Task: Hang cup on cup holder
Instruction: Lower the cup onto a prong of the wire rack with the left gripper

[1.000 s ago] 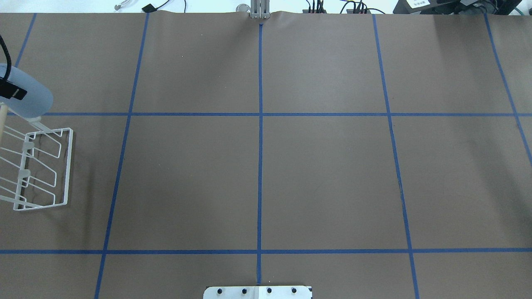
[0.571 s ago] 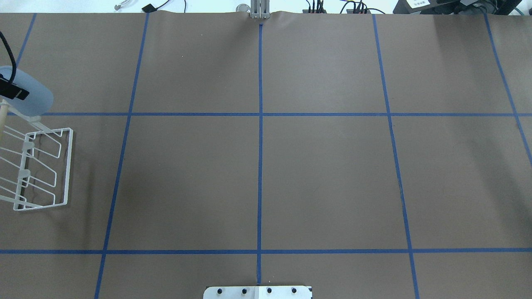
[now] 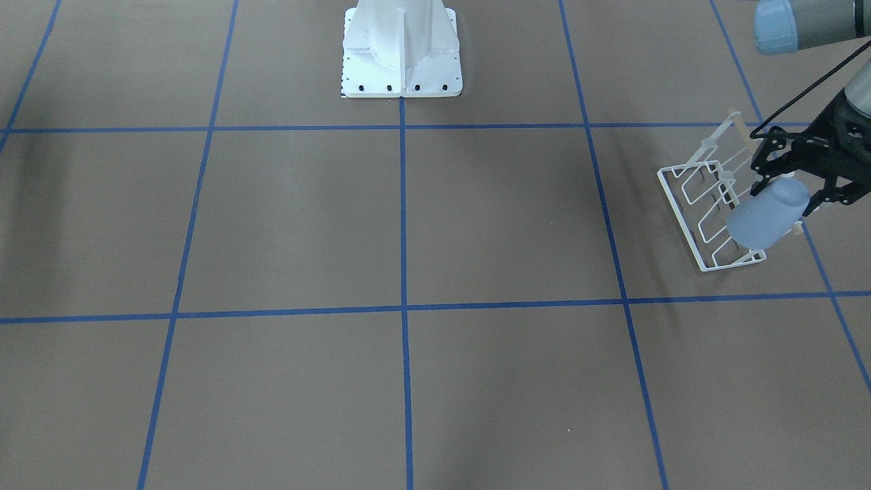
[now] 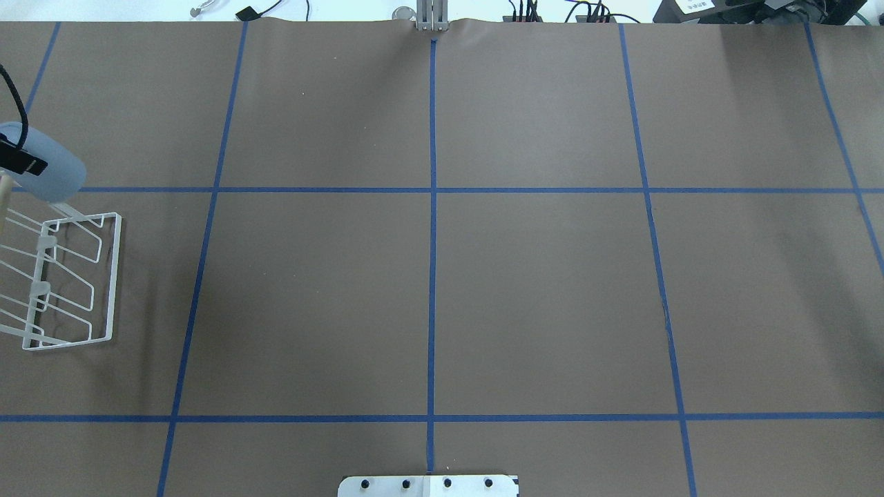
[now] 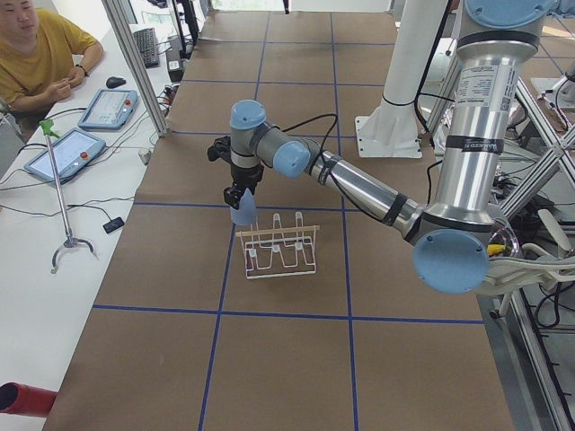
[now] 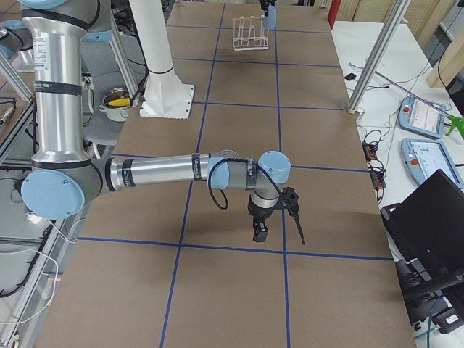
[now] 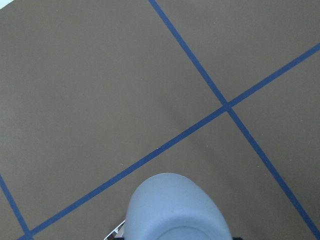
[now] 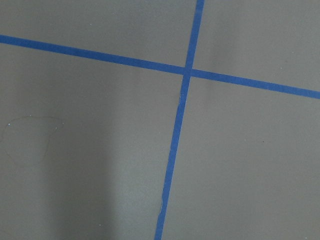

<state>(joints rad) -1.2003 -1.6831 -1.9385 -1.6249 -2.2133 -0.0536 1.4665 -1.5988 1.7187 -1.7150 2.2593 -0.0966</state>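
The light blue cup [image 3: 765, 218] is held tilted in my left gripper [image 3: 793, 189], which is shut on it, right over the end prong of the white wire cup holder [image 3: 708, 204]. The overhead view shows the cup [image 4: 50, 171] at the left edge with one black finger [image 4: 21, 163] across it, just above the cup holder [image 4: 76, 276]. In the left wrist view the cup [image 7: 175, 207] fills the bottom. Whether the prong is inside the cup is hidden. My right gripper [image 6: 272, 230] hangs over bare table far from the holder. It is open.
The brown table cover carries blue tape grid lines [image 4: 432, 190]. The robot's white base plate [image 3: 401, 82] stands at the table's near side. A person [image 5: 36, 54] sits at a side desk with tablets beyond the table edge.
The cup in my left gripper has shifted slightly left and looks smaller, lower toward the holder's end prong. The holder has not moved.
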